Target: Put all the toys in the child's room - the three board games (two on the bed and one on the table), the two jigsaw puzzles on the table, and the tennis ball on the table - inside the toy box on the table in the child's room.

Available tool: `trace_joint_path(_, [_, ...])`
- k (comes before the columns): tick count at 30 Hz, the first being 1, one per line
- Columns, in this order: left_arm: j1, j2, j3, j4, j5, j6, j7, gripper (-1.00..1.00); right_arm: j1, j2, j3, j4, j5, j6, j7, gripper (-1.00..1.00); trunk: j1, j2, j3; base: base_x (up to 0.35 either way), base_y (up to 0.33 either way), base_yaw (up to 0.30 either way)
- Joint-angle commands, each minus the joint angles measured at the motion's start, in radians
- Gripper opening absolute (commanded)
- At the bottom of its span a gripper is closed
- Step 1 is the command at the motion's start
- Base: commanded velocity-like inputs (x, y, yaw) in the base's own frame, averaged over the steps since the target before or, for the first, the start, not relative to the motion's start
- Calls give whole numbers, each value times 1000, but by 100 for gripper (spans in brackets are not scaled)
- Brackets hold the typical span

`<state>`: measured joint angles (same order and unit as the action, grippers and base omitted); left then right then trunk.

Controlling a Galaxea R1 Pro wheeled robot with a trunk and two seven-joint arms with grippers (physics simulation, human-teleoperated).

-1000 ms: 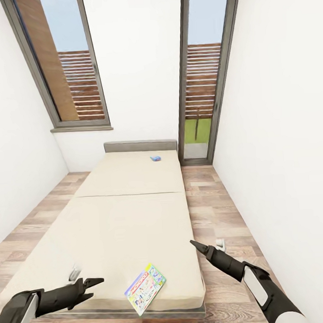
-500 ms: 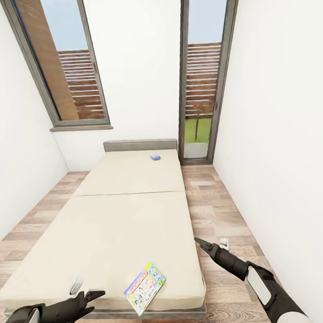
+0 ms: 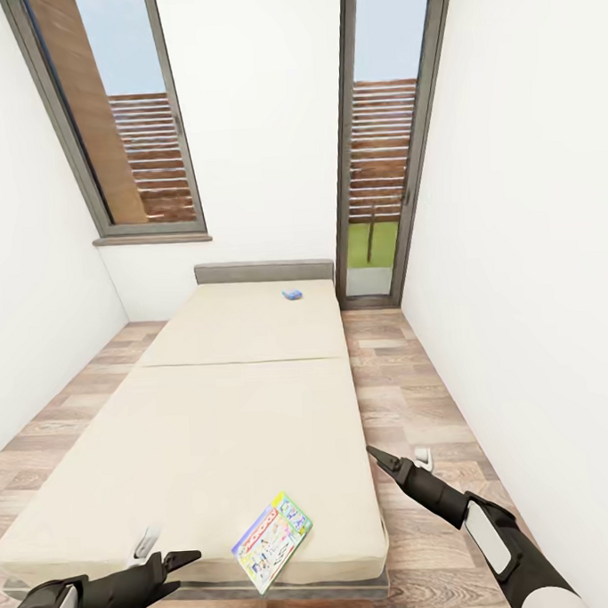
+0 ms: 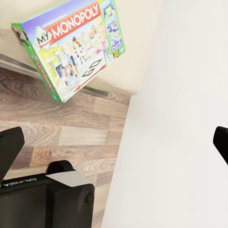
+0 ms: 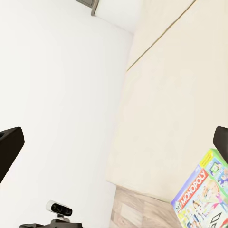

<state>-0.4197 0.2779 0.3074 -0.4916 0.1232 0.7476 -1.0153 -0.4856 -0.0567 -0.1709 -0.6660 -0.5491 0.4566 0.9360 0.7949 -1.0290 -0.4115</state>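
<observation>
Facing the bed point(image 3: 229, 406) to collect board games | Monopoly box point(image 3: 273, 543) overhangs the bed's near edge; small blue game point(image 3: 292, 295) lies by the headboard | left gripper point(image 3: 179, 560) and right gripper point(image 3: 376, 456) both parted, empty | next: judged a reach to the Monopoly box.

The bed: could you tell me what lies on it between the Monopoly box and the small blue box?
Only bare mattress, crossed by its seam, lies between the Monopoly box and blue box, per the head view.
</observation>
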Motion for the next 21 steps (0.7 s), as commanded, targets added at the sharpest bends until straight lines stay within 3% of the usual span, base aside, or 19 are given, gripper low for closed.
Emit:
trace_joint_path(1, [-1, 0, 2, 0, 3, 6, -2, 100, -1, 0, -1, 0, -7, 8, 1, 100, 4, -8, -4, 0, 0, 0])
trace_joint_path(12, [-2, -4, 1, 1, 3, -21, 0, 100, -1, -2, -1, -2, -7, 20, 31, 100, 46, -85, -39, 0, 0, 0])
trace_joint_path(21, [-2, -3, 1, 1, 4, -58, -1, 100, 0, -41, 4, -63, 5, 64, 268, 100, 81, -148, -67, 0, 0, 0])
